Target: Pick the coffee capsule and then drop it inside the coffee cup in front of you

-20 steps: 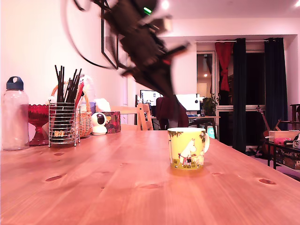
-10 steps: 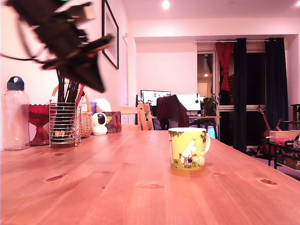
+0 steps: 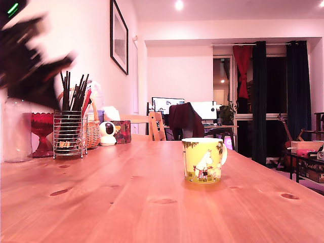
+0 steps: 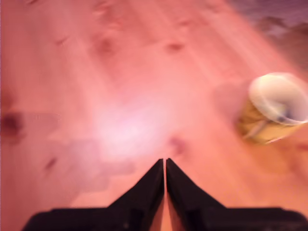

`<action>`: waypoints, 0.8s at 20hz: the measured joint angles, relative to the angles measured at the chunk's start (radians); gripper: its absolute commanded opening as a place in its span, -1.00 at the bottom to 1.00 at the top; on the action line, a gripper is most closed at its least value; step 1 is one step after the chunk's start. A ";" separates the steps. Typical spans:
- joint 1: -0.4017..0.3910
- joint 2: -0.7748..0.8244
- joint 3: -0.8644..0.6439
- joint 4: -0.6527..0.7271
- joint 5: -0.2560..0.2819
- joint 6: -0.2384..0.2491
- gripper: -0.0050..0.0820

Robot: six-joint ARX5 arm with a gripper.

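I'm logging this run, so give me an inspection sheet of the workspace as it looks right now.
Surface: wooden table with dark knots, no spills seen.
Job's things: coffee cup upright towards the exterior view's right; a small dark shape inside it in the wrist view, too blurred to name; no capsule seen elsewhere.
Clutter: wire holder of dark sticks, wicker basket, small white camera, at the far left edge.
Pincer: pincer shut, empty, blurred, away from the cup.
Cables: nothing seen.
Surroundings: framed picture, dark curtains, monitors.
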 measured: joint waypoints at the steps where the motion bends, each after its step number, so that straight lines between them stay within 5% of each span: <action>1: 0.019 -0.009 -0.031 0.024 0.001 0.000 -0.94; 9: 0.129 -0.167 -0.293 0.201 0.000 -0.050 -0.94; 16: 0.129 -0.349 -0.484 0.360 0.001 -0.053 -0.94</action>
